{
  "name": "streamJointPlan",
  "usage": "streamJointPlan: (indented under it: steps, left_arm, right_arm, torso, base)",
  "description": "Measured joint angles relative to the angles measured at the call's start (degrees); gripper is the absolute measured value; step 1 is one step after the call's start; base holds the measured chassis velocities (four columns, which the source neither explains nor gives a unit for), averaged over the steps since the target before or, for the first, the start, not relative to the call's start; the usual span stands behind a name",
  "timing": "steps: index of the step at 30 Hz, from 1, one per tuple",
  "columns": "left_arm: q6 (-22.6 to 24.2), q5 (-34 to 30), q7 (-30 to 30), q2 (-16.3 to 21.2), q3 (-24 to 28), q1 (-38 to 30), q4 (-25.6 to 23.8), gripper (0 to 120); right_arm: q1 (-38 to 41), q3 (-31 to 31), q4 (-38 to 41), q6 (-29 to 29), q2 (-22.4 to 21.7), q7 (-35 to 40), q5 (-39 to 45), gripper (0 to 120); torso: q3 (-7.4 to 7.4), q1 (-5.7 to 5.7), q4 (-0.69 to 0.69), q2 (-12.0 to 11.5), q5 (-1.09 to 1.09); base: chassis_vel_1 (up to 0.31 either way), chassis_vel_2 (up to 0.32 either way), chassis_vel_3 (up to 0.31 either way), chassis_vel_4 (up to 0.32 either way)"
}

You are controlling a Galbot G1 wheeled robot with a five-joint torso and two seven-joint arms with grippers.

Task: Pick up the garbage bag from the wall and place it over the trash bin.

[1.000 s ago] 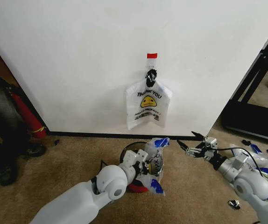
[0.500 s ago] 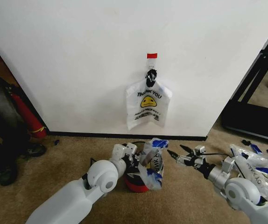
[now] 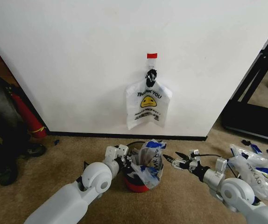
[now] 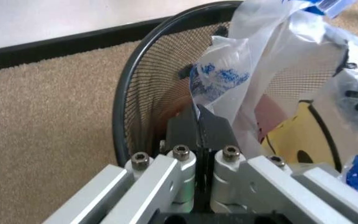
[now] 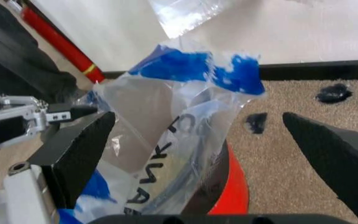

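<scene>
up close, left pincer (image 4: 199, 122) pinching garbage bag (image 4: 260, 79)

Red fire extinguisher (image 3: 27, 116), brown carpet (image 3: 68, 154)

glossy white arms (image 3: 73, 198), silver screw-studded black-tipped end effector (image 4: 199, 128)

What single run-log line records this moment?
left gripper: shut on garbage bag | right gripper: open, beside bag | trash bin: bag partly in it | spare bag: hanging on wall hook
</scene>
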Motion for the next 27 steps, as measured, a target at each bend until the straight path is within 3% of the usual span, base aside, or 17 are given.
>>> streamJointPlan:
  steps: [9,15,20,27]
  left_arm:
    - [-0.55,0.53,0.72,0.22,-1.78,1.29,0.56,0]
    - [-0.57,1.55,0.97,0.00,-1.96,2.15,-0.22,0]
    - [-0.48,2.12,0.98,-1.07,-1.79,2.64,-0.65,0]
    - [-0.33,2.34,0.98,-1.50,-1.72,2.67,-0.75,0]
  right_arm:
    - [0.42,-1.45,0.03,-1.15,-0.53,0.80,-1.23,100]
    - [6.09,-5.51,0.05,-6.30,-1.55,5.42,4.89,100]
    - [15.16,-11.97,2.09,-15.43,-0.62,22.76,11.82,100]
    - [19.30,-15.96,3.47,-23.15,1.05,32.48,13.15,100]
  torso:
    - [0.00,0.00,0.00,0.00,0.01]
    - [0.00,0.00,-0.01,0.00,0.00]
    - [0.00,0.00,0.01,0.00,0.01]
    - [0.00,0.00,0.00,0.00,0.01]
  base:
    - [0.000,0.000,0.000,0.000]
    - [0.000,0.000,0.000,0.000]
    - [0.000,0.000,0.000,0.000]
    - [0.000,0.000,0.000,0.000]
